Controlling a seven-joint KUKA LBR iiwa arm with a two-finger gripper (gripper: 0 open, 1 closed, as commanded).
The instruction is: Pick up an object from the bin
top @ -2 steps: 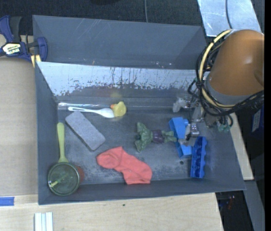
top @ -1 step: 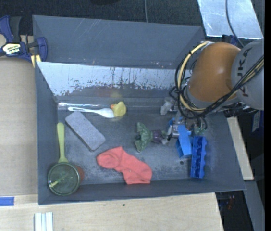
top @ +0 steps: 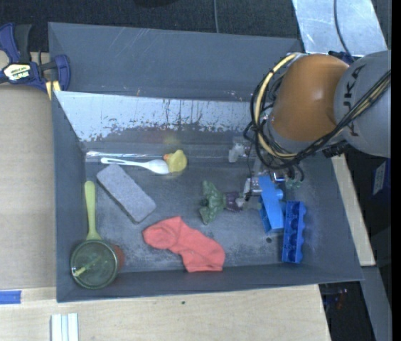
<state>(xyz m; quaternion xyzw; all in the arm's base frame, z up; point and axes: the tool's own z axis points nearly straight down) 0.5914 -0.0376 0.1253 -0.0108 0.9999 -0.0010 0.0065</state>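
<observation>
Gripper (top: pixel 247 193), opening can't be told, sits low between small dark-green crumpled figure (top: pixel 211 202) and flat blue plastic block (top: pixel 271 206) beside it; likely nudges either away.

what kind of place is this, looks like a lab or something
Most likely a robotics lab's grasping test station: a robot arm reaches into a grey metal bin holding unrelated odds and ends, such as a red cloth, a white spoon and a blue plastic block.

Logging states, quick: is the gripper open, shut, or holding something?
Gripper: cannot be told; it is between the small dark green toy figure and the blue plastic block.
</observation>
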